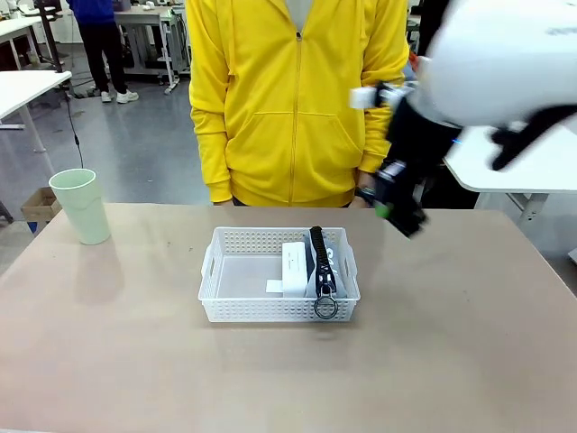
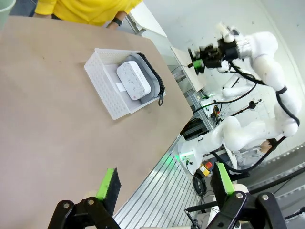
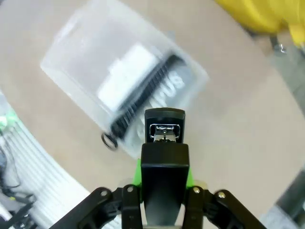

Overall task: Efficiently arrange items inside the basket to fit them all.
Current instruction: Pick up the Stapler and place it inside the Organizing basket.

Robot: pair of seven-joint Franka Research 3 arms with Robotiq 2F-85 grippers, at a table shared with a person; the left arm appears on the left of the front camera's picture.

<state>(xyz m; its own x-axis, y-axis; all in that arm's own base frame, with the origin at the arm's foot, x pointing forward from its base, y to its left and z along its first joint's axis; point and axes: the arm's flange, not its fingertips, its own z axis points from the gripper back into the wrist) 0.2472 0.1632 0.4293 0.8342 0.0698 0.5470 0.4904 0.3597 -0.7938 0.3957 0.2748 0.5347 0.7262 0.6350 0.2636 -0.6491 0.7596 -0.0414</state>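
Table: brown top [image 1: 108,361], and a person in a yellow jacket [image 1: 297,99] stands at the far edge.
Writing: there's white print on the pouch [image 1: 319,262] in the right wrist view, large letters, blurred but readable as "SUS". Marks on the box [image 1: 294,267] are too small to make out.
Right gripper [image 3: 163,181]: up in the air and clamped tight on the stapler [image 3: 164,152], with green pads [image 3: 137,175] pressed to both its sides. The stapler's metal nose points away, toward the basket below.
Left gripper [image 2: 166,177]: jaws spread wide with nothing between them, well apart from the basket.
Basket [image 1: 261,309]: mid-table. Box and pouch touch in its right half, the zipper runs along the box's right side, and the ring pull [image 1: 325,308] hangs at the front wall.
Cup [image 1: 81,206]: upright at far left, well apart from the basket.
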